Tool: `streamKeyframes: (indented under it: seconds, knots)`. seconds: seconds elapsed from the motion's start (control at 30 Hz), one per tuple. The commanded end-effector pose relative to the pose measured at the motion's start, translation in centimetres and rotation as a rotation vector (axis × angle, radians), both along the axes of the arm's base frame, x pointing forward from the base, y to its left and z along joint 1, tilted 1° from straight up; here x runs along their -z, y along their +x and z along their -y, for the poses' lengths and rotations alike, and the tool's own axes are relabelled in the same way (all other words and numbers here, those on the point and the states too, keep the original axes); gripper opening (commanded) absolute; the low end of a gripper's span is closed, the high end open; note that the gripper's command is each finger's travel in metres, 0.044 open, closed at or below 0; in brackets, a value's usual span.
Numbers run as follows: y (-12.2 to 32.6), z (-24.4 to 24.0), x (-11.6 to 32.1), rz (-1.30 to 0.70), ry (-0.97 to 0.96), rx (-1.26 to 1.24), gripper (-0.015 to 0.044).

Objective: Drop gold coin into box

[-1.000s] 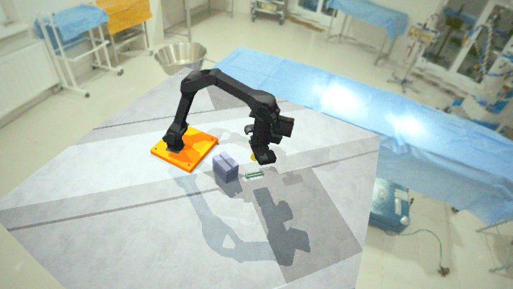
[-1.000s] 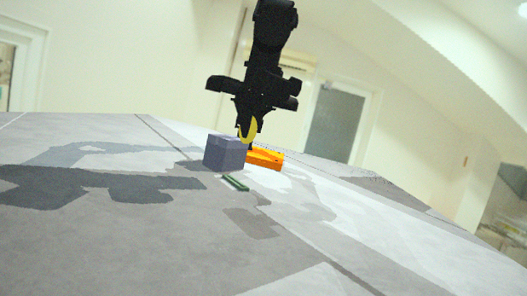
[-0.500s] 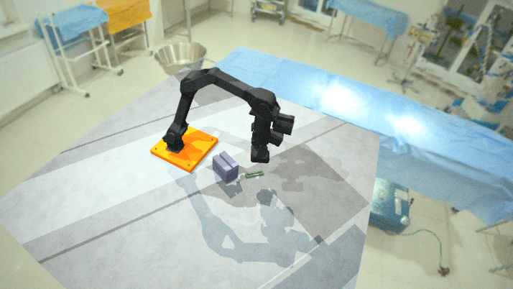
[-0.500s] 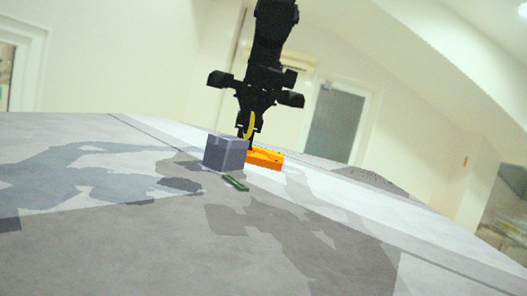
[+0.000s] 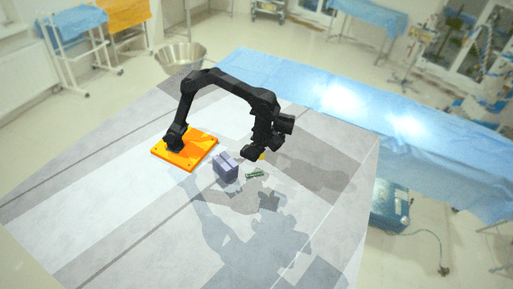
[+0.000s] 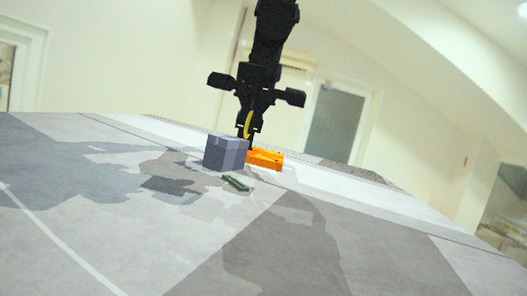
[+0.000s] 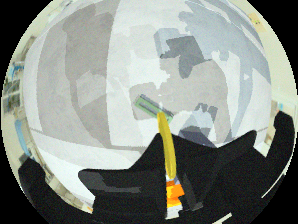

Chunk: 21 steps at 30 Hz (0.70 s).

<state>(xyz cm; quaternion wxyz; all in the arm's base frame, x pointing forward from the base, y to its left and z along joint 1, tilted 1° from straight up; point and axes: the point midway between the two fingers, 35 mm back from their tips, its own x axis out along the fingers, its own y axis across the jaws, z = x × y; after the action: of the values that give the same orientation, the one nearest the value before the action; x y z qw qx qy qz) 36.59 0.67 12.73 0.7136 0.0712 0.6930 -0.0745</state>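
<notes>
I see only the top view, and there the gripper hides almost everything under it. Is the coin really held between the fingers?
Observer: Yes. In the exterior view the gold coin stands upright, edge-on, clamped in the gripper.
Operator: Is the green holder empty now?
Observer: Yes. The exterior view shows the holder lying flat on the table with nothing standing in it.
Operator: How high is the coin compared with the box?
Observer: In the exterior view its lower edge appears about level with the lid of the grey box; whether it is over the slot I cannot tell.
Operator: What lies beneath the coin?
Observer: In the wrist view the coin points towards the holder.
</notes>
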Motion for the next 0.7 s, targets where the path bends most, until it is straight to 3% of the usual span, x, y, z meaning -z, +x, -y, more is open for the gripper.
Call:
streamKeyframes:
  seconds: [0.0,0.2,0.67]
  knots:
    - [0.1,0.0,-0.1,0.001,-0.001,0.152,0.0000]
    - [0.1,0.0,-0.1,0.003,0.005,0.335,0.0000]
    - [-1.4,0.7,-0.3,0.002,0.004,0.341,0.0000]
